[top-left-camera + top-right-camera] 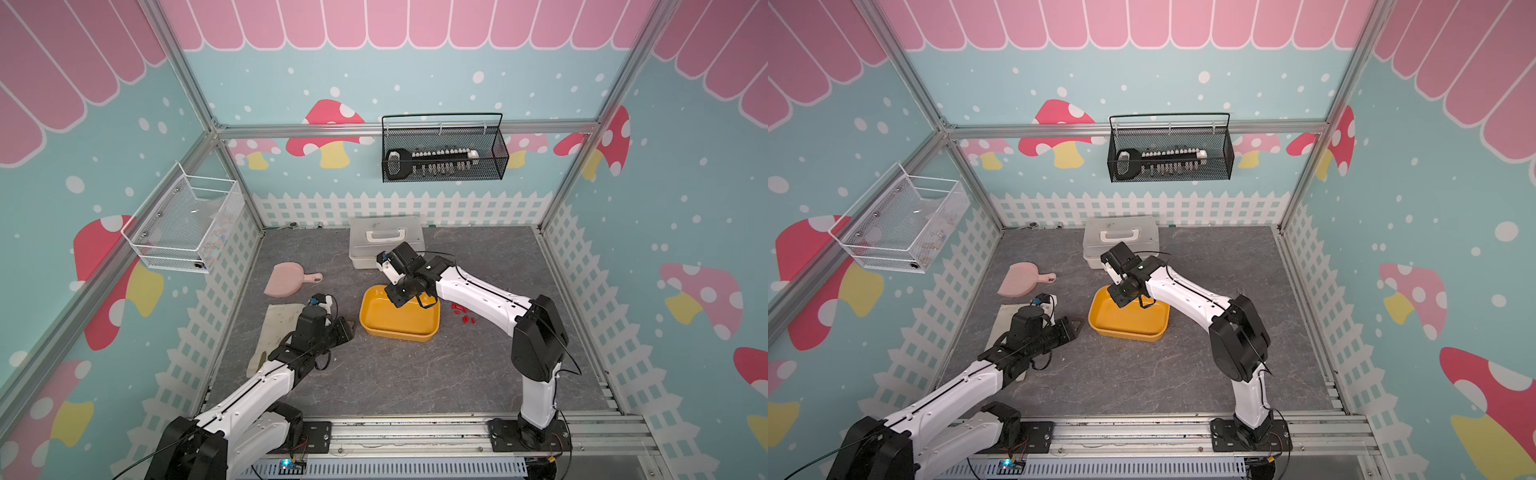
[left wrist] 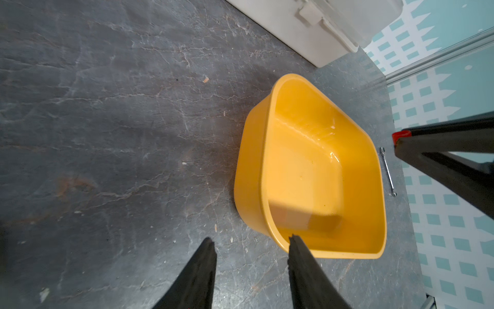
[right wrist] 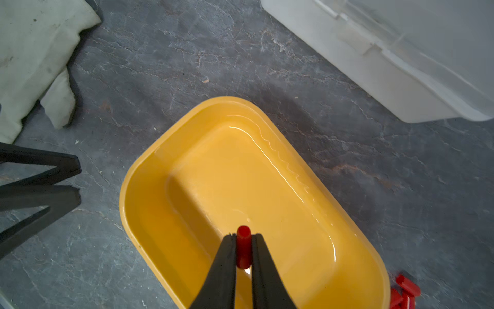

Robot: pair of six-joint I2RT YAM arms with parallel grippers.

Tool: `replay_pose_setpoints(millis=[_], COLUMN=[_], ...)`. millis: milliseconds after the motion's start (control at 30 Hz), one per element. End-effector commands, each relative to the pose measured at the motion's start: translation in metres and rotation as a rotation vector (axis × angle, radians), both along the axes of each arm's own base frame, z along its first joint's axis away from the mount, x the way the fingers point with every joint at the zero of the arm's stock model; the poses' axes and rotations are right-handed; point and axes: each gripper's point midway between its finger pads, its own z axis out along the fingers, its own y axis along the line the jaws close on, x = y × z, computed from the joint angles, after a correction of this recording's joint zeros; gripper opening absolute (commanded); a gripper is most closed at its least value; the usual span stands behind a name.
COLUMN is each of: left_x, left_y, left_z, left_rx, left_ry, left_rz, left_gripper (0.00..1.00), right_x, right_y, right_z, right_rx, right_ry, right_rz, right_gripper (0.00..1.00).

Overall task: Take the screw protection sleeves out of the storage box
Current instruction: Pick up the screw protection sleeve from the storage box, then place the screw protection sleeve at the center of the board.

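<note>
The right gripper (image 3: 243, 236) has one red sleeve (image 3: 243, 248) clamped between its fingers, just above the storage box (image 3: 125, 203). The floor below the fingertips looks bare, so this may well be the last one! A pile of sleeves (image 1: 462, 312) lies outside the box, off to the fingers' side. The left gripper (image 2: 251, 238) hovers nearby, fingers apart and empty.

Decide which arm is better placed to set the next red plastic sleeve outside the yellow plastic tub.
Right. The right claw grips a red sleeve over the yellow tub, near the red pile; the left claw is open, empty.
</note>
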Motion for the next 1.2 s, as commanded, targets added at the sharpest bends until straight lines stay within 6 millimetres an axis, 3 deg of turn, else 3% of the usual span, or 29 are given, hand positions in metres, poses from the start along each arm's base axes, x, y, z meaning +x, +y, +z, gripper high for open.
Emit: replay_pose_setpoints(millis=[0, 367, 733, 1000, 1167], left_x=[-0.006, -0.014, -0.019, -0.015, -0.02], left_y=[0.002, -0.004, -0.006, -0.011, -0.029], left_z=[-0.005, 0.008, 0.001, 0.012, 0.025], left_rx=[0.0, -0.037, -0.024, -0.039, -0.033], left_ry=[0.019, 0.014, 0.03, 0.022, 0.007], left_rz=[0.019, 0.002, -0.006, -0.014, -0.075], left_gripper=[0.47, 0.47, 0.47, 0.47, 0.47], right_x=[0.0, -0.003, -0.013, -0.013, -0.011], right_y=[-0.021, -0.086, -0.159, -0.176, -0.183], right_z=[0.023, 0.033, 0.009, -0.012, -0.03], right_rx=[0.01, 0.016, 0.006, 0.003, -0.008], right_ry=[-0.045, -0.049, 0.0, 0.036, 0.074], right_rz=[-0.046, -0.148, -0.262, -0.295, -0.31], right_gripper=[0.16, 0.16, 0.15, 0.15, 0.15])
